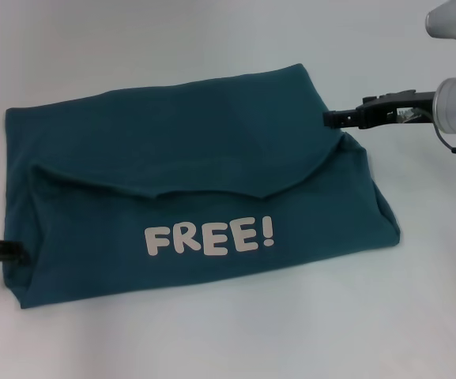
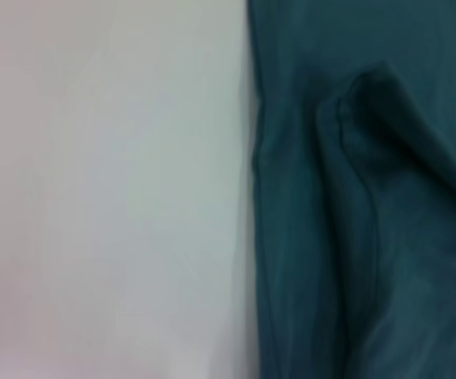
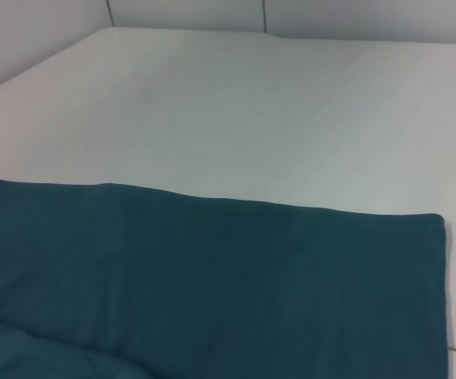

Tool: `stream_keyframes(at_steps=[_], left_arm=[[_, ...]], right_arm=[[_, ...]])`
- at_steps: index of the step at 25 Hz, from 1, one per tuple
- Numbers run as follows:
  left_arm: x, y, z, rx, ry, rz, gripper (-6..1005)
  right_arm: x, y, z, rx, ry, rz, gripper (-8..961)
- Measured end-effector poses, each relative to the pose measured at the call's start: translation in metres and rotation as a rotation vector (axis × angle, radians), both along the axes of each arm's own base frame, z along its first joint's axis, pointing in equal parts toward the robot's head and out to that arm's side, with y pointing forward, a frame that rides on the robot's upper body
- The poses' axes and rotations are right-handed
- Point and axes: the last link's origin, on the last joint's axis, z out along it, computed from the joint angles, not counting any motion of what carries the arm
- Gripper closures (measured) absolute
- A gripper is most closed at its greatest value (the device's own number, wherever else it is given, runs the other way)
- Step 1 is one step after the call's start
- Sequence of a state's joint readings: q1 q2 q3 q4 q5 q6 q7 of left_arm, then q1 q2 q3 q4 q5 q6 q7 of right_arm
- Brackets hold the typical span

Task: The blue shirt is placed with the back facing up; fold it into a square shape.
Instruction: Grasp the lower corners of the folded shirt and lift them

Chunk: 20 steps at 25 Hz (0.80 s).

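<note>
The blue shirt (image 1: 204,150) lies spread across the white table, dark teal. Its near part is folded over, so white "FREE!" lettering (image 1: 209,238) faces up along the front. My right gripper (image 1: 330,119) reaches in from the right and hovers well above the shirt's right edge, where the cloth rises to a small peak. At the shirt's near left corner, my left gripper (image 1: 16,253) is against the cloth edge. The left wrist view shows a shirt (image 2: 370,237) edge with a folded hem beside bare table. The right wrist view looks over the flat far part of the shirt (image 3: 212,276).
The white table (image 1: 133,47) surrounds the shirt on all sides. A wall meets the table's far edge (image 3: 188,30) in the right wrist view.
</note>
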<state>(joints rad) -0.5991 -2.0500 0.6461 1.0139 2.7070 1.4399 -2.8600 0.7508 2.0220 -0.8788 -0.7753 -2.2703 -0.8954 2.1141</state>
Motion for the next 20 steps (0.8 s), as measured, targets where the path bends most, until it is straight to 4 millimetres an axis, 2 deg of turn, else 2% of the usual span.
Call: stream_keyframes(at_steps=[20], left_arm=[[0.001, -0.001, -0.023, -0.084, -0.013, 0.015, 136]], right_arm=[[-0.009, 0.000, 0.002, 0.002, 0.006, 0.022, 23]])
